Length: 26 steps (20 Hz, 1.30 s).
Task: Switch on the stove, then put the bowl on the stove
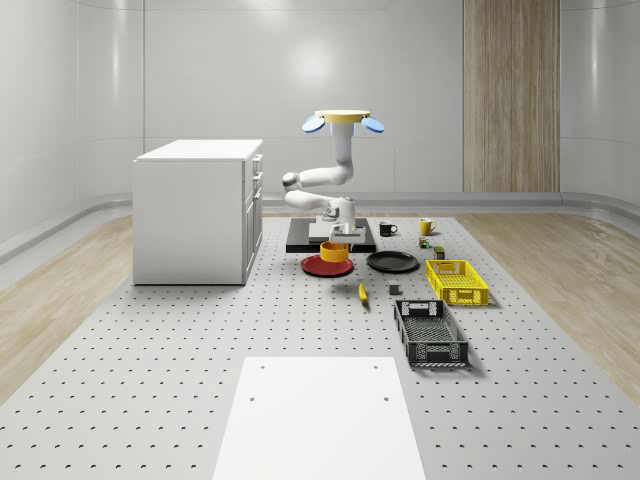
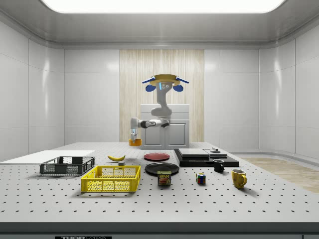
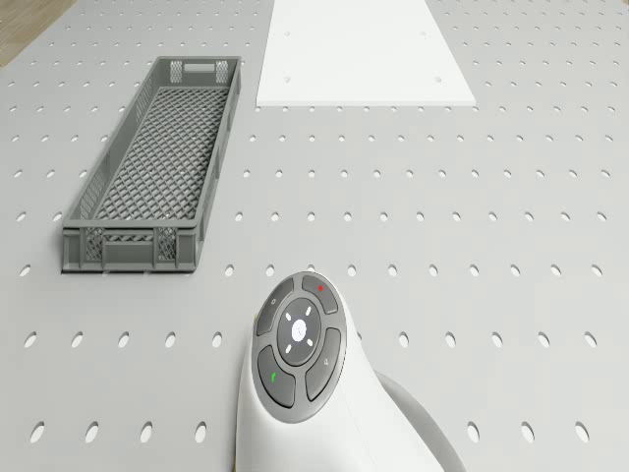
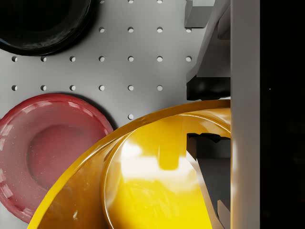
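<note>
The orange-yellow bowl (image 1: 335,251) (image 2: 134,142) hangs well above the table, in front of a red plate (image 1: 327,266). My gripper (image 1: 339,236) (image 4: 208,114) is shut on the bowl's (image 4: 143,181) rim, one finger (image 4: 207,88) outside and one inside. The black stove (image 1: 330,238) (image 2: 204,157) lies well behind the bowl, with a small knob (image 2: 215,150) on it. The drone (image 1: 342,120) (image 2: 163,82) hovers above the stove, its arm bent down toward the bowl.
A white cabinet (image 1: 200,210) stands at the whole-scene view's left. A black plate (image 1: 392,262), yellow crate (image 1: 456,281), grey crate (image 1: 430,333) (image 3: 157,167), banana (image 1: 363,291) and two mugs (image 1: 387,229) lie to the right. A white board (image 1: 318,415) lies in front.
</note>
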Motion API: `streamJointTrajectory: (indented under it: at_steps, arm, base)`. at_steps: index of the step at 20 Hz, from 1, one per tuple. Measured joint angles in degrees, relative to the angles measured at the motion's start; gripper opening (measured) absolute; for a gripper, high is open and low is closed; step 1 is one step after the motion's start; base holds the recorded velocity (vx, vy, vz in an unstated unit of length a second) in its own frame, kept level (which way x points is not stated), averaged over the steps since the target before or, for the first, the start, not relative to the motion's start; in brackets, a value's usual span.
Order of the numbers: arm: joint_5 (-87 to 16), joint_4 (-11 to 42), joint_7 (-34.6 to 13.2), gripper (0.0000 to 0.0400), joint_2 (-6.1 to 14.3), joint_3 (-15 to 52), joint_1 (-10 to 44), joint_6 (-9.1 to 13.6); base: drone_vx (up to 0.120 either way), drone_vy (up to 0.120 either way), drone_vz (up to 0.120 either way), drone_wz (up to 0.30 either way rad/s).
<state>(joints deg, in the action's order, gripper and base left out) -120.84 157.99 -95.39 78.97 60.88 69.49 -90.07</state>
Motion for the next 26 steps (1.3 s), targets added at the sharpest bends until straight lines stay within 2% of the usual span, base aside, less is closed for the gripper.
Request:
streamJointTrajectory:
  at_steps: [22, 26]
  arm:
    - [0.07, 0.00, -0.05, 0.0100, 0.10, 0.05, 0.05, -0.08]
    - [0.08, 0.00, -0.05, 0.0100, 0.11, 0.05, 0.06, -0.09]
  base:
    - [-0.120, 0.000, 0.000, 0.000]
    - [-0.120, 0.000, 0.050, 0.000]
